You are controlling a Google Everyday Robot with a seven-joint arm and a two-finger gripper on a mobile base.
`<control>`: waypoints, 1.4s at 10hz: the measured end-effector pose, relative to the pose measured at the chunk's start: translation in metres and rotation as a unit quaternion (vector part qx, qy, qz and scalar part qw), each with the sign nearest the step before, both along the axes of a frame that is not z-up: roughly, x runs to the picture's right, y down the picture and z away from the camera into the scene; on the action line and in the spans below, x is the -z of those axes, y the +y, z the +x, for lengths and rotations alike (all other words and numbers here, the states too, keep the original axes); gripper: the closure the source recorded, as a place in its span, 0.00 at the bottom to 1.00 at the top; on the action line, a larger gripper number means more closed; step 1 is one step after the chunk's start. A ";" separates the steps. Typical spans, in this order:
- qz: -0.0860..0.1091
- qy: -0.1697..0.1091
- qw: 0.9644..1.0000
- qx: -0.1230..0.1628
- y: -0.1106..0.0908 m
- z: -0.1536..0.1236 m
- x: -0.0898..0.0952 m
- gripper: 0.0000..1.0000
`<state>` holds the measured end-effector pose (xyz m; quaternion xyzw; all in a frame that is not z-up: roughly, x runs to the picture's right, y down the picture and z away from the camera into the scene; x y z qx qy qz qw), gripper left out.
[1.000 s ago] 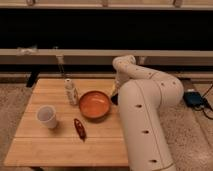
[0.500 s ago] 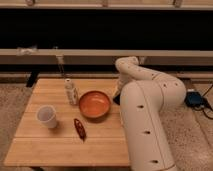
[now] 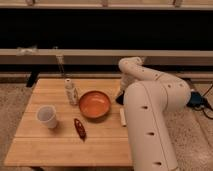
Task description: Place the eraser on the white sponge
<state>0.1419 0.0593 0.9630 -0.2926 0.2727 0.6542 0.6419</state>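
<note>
Gripper (image 3: 120,98): we see only a dark tip low over the right side of the wooden table (image 3: 60,150), just beside the right rim of the orange bowl; the arm covers the rest.
Gripper state: we cannot tell whether it is holding anything.
White cup (image 3: 46,116): upright near the table's left edge, well apart from the gripper.
Small white bottle (image 3: 71,92): upright, right of the cup and farther back, just beside the bowl's left rim.
Dark red elongated object (image 3: 79,128): lying flat in front of the bottle, near the bowl's front-left.
Orange bowl (image 3: 95,104): near the table's middle, opening upward, by far the largest item here.
Eraser: we cannot tell it apart from the dark gripper tip, and the arm hides that spot.
White sponge (image 3: 123,117): a thin off-white strip flat on the table, just right of the bowl and in front of the gripper tip; its right side is cut off by the arm.
Robot arm (image 3: 150,115): thick and white, rising from the lower right and bending over the table's right edge.
</note>
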 end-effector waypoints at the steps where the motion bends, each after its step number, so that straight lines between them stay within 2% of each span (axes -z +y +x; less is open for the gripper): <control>1: 0.004 -0.004 1.000 -0.002 -0.001 0.000 -0.001 0.22; 2: 0.005 -0.008 1.000 -0.001 -0.002 -0.002 -0.001 0.29; 7: 0.005 -0.022 1.000 0.003 -0.003 -0.009 -0.003 0.81; 9: 0.003 -0.025 1.000 0.004 -0.002 -0.009 -0.002 0.96; 11: 0.004 -0.035 0.999 -0.002 -0.006 -0.005 0.008 1.00; 14: 0.015 -0.058 0.998 -0.008 -0.025 0.000 0.047 1.00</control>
